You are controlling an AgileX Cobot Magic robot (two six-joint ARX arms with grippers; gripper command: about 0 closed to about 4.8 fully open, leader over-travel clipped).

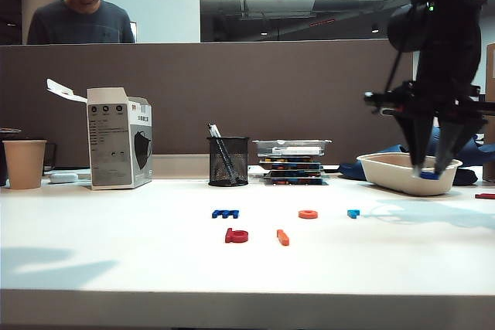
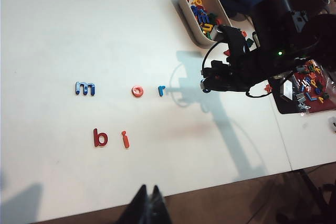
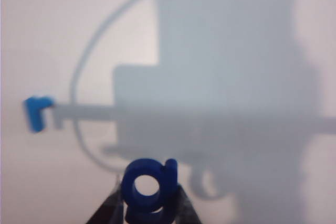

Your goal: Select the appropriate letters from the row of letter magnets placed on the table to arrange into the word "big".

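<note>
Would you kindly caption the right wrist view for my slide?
Right gripper holds the dark blue g above the table, near the light blue r.

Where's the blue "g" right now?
The dark blue g is held in the right end effector, above the table at the exterior view's right, beyond the light blue letter, near the white tub.

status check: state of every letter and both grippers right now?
red "b": flat, front row
orange-red "i": flat, beside b
dark blue "g": held above table
"m", "o", "r": back row, untouched
right gripper: shut on g
left gripper: shut, empty
</note>
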